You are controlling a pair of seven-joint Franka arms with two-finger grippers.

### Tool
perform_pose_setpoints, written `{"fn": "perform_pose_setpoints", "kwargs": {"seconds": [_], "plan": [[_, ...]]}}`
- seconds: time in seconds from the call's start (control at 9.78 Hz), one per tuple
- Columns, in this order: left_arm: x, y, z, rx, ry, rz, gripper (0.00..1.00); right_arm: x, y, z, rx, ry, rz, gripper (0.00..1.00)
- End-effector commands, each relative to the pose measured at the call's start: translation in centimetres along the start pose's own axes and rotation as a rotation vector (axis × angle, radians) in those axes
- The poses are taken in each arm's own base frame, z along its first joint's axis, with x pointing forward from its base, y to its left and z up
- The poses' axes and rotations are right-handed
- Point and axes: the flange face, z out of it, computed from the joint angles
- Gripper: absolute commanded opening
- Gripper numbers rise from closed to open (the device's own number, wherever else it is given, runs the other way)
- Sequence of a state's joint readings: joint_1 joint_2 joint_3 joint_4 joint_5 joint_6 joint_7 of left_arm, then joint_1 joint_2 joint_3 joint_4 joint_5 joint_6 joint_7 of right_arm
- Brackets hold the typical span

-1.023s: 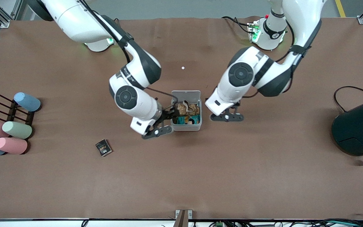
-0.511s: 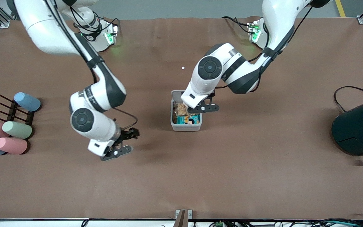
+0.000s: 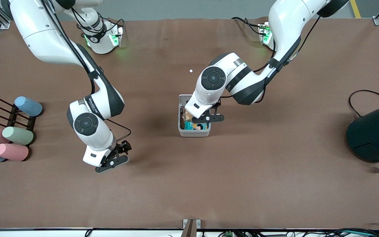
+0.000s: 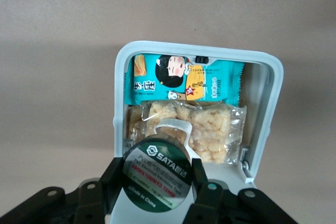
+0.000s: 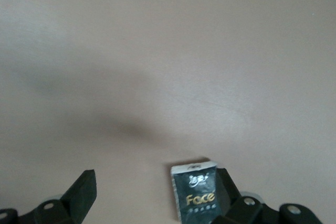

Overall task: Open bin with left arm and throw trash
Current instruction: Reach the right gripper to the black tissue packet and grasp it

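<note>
Holding disc [image 4: 156, 174] over bin [image 3: 180, 116]: left claw [image 4: 156, 182] | snack packets inside | right claw [image 5: 152, 195] apart

Light-grey bin [image 4: 265, 129]; black/gold-print packet [image 5: 197, 190]; black disc [image 4: 156, 177], green label w/ white txt.

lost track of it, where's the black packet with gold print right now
The black packet lies on the table between the right gripper's open fingers, shown in the right wrist view. That gripper is toward the right arm's end, nearer the front camera than the bin.
</note>
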State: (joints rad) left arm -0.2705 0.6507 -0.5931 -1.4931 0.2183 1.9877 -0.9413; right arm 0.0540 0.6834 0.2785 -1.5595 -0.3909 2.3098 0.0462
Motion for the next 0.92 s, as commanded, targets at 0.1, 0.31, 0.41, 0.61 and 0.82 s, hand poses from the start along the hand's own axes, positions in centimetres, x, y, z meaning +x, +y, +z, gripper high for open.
{"fn": "perform_pose_setpoints", "kwargs": {"seconds": [0.1,0.31,0.41,0.61,0.82], "plan": [[1.0,0.6,0.7,0.010,0.023,0.014,0.99,-1.7,3.8,3.5,0.004,0.028,-0.124,1.00],[1.5,0.2,-0.3,0.012,0.048,0.011,0.99,-2.4,5.0,5.1,0.013,0.016,-0.158,1.00],[1.9,-0.3,-1.6,0.008,0.063,0.005,0.99,-2.6,5.2,6.0,0.020,0.013,-0.180,1.00],[3.8,-3.6,-6.0,0.070,0.096,0.026,0.99,-3.5,6.8,7.7,0.028,0.008,-0.186,1.00],[4.3,-8.5,-12.4,0.133,0.114,0.087,0.99,-3.5,7.2,8.3,0.032,0.034,-0.255,1.00]]}}
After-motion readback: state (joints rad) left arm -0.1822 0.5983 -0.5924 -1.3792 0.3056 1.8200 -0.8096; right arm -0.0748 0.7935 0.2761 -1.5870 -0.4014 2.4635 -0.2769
